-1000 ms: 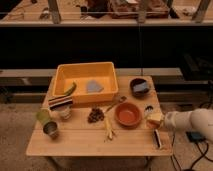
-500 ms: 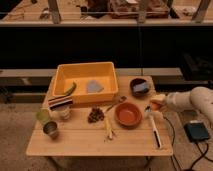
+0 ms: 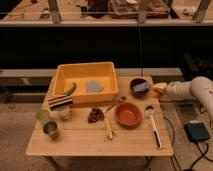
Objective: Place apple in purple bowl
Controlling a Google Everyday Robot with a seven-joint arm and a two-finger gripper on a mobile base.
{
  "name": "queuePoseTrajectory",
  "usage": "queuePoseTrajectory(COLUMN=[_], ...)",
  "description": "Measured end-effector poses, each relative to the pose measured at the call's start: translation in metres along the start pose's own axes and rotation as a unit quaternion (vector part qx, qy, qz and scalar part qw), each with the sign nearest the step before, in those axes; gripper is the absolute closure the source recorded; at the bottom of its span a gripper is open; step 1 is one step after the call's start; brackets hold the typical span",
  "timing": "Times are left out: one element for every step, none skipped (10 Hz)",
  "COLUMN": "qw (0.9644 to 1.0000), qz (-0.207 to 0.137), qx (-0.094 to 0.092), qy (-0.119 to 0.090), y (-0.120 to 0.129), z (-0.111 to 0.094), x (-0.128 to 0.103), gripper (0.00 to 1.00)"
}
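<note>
Approaching from the right edge of the frame, the gripper [image 3: 159,90] has risen toward the upper right since a second ago, when it sat lower near the table's [image 3: 75,140] right corner. We see it closed around the apple [image 3: 158,92], just right of the purple bowl [image 3: 139,87], which holds a bluish-grey item [image 3: 141,88]. We judge the carry nearly complete: a short leftward shift and release remain. The orange bowl [image 3: 128,114] and grapes [image 3: 95,115] lie below.
</note>
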Motion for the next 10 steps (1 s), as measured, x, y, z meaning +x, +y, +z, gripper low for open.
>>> queuePoseTrajectory(qw=[1.0000,0.9999,0.9998,0.9996,0.9995,0.9995,0.9995,0.9995,0.9995,0.9995], qz=[-0.002,-0.004,-0.008,-0.008,-0.009,-0.008,-0.010,-0.014,-0.017,-0.019], qx=[0.003,0.004,0.006,0.006,0.008,0.010,0.011,0.007,0.005,0.007], qy=[0.006,0.012,0.020,0.027,0.028,0.028,0.028,0.028,0.026,0.023], y=[-0.007,-0.013,-0.024,-0.029,-0.035,-0.040,-0.049,-0.059,-0.068,-0.078], z=[-0.001,-0.002,0.000,0.002,0.009,0.016,0.028,0.041,0.055,0.068], x=[0.007,0.014,0.025,0.035,0.043,0.049,0.057,0.063,0.067,0.067], gripper=[0.48,0.48,0.48,0.48,0.48,0.48,0.48,0.48,0.48,0.48])
